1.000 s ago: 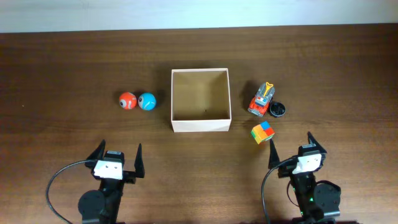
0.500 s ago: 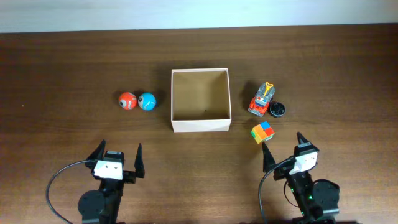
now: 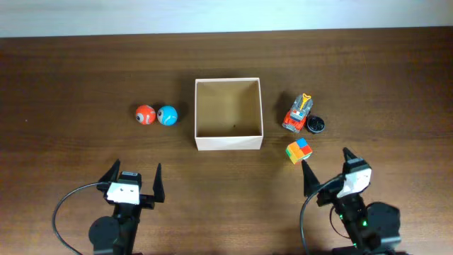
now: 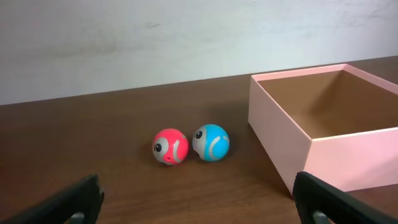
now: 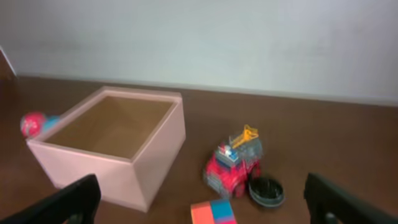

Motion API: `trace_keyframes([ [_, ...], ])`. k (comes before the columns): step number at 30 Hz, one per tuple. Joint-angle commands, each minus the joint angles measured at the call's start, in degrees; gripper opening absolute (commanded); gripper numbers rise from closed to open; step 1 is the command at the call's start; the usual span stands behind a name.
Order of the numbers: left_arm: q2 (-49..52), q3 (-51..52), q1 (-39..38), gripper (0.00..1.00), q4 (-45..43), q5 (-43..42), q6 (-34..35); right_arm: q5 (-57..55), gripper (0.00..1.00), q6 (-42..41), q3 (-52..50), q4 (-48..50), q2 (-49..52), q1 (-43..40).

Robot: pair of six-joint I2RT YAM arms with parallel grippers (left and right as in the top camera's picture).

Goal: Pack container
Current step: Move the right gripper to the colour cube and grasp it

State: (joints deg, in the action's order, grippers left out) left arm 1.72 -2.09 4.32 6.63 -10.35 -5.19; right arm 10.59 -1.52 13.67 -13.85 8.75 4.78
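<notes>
**Listing hazards: box empty, toys outside, left hand idle, right hand moving**

1. Box (image 3: 228, 142): mid-surface, open top, nothing inside yet. It stands between two toy groups. Looks like light cardboard, so it prob. slides if a hand or a carried toy clips a wall on the way in.
2. Red ball (image 3: 145, 114) + blue ball (image 3: 168, 115): a side-by-side pair, seemingly touching, left of the box, near it but apart. Round, so a finger landing off-centre would likely send one rolling across the surface (image 3: 71, 71). Closing on one prob. kicks its neighbour too.
3. Toy truck (image 3: 298, 112): right of the box, apart from it. It has wheels, so it may roll under a skewed pinch. The yellow ladder on top could snag a finger.
4. Black disc (image 3: 316, 125): just beside the truck's near corner, contact unclear. Flat and low, so hard to get under, and a grab could shove the truck.
5. Colour cube (image 3: 299, 150): just in front of the truck, off the box's front right corner. Nearest item to the right hand, w/ about a cube's width of room on the box side for a finger.
6. Left hand (image 3: 136, 170): fingers spread wide, holding nothing, well back from the balls.
7. Right hand (image 3: 325, 157): fingers spread wide, holding nothing, angled toward the cube and near it. A crooked approach risks pushing the cube into the box wall instead of gripping it.
</notes>
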Motion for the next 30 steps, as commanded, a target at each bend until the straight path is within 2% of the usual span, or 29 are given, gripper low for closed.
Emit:
trace_keyframes([
  [1,0.15,0.13,0.35,0.99,0.22,-0.59,-0.92,-4.26,0.99,-0.39,6.67,-4.48,6.51,0.46],
  [10,0.15,0.13,0.35,0.99,0.22,-0.59,-0.92,-5.27,0.99,0.83,33.53,-20.24,34.38,0.46],
  [16,0.15,0.13,0.35,0.99,0.22,-0.57,-0.92,-5.27,0.99,0.81,60.11,-45.27,58.01,0.46],
  [19,0.15,0.13,0.35,0.99,0.2,-0.59,-0.92,-4.7,0.99,0.68,69.88,-53.11,67.95,0.46],
  [24,0.15,0.13,0.35,0.99,0.22,-0.59,-0.92,1.7,0.99,0.17,73.77,-56.92,77.66,0.46],
  [30,0.15,0.13,0.35,0.99,0.22,-0.59,-0.92,-0.17,0.99,0.15,73.77,-62.45,85.96,0.46],
])
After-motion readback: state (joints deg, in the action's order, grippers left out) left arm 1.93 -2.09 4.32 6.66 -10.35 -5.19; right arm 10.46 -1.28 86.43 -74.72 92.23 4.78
